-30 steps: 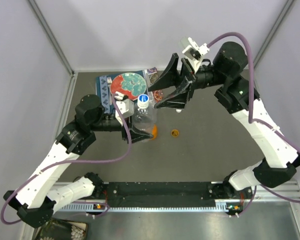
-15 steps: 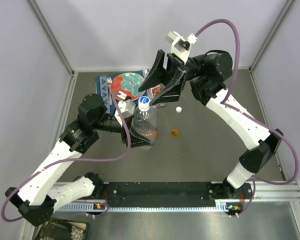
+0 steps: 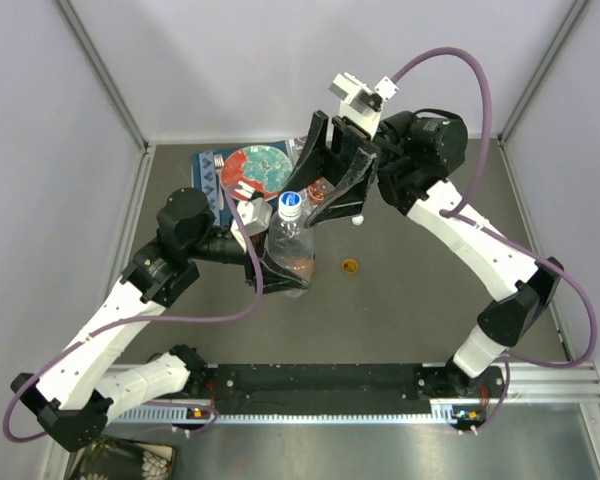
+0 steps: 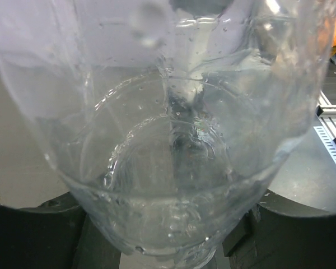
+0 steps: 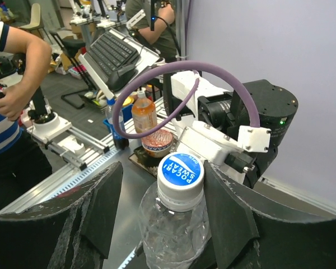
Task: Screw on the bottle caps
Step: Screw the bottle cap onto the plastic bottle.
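Left gripper clamped round the lower body of a clear bottle, holding it upright over the middle of the tabletop, near the red-and-teal plate. The left wrist view is filled with bottle wall, so the grip is close.

Blue-topped cap sits on this bottle's neck. It looks level. Cannot tell whether it is threaded tight or only resting.

Right gripper is at cap height, fingers spread, one on each side of the cap with a gap showing on one side only. Nothing pinched.

Loose on the tabletop are a small white cap beside the right gripper and an orange cap to the right of the held bottle. Both lie apart from any bottle.

Other bottles are not clearly made out from above. An orange tint shows through the held bottle's base, source uncertain.

Judgement: the first of three is in hand, at the stage where the right gripper must close on the cap and twist. Two caps are unfitted. Well under halfway.
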Controlling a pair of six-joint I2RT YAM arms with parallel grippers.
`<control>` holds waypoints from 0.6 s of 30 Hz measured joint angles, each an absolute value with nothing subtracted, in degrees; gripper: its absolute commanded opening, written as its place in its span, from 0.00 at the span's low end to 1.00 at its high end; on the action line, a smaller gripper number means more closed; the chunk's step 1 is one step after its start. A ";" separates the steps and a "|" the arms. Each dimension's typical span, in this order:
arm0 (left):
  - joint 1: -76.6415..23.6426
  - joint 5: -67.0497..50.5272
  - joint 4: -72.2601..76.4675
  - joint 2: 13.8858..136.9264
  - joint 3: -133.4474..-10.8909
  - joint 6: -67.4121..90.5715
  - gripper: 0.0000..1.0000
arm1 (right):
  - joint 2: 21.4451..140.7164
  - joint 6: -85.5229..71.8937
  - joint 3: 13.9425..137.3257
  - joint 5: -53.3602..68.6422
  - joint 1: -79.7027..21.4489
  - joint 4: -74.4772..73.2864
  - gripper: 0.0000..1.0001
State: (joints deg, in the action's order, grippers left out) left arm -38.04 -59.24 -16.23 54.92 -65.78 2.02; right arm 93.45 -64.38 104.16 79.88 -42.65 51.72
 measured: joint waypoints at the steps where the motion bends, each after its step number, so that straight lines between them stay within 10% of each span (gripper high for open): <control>1: -38.06 -59.18 -16.19 54.92 -65.76 1.96 0.29 | 93.60 -64.53 104.49 79.92 -42.89 51.70 0.56; 18: -38.70 -58.22 -15.46 54.74 -65.32 0.89 0.28 | 97.30 -68.07 108.51 80.03 -44.25 54.19 0.03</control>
State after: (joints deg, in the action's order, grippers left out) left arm -38.70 -58.22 -15.46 54.74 -65.32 0.89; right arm 97.30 -68.07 108.51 80.03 -44.25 54.19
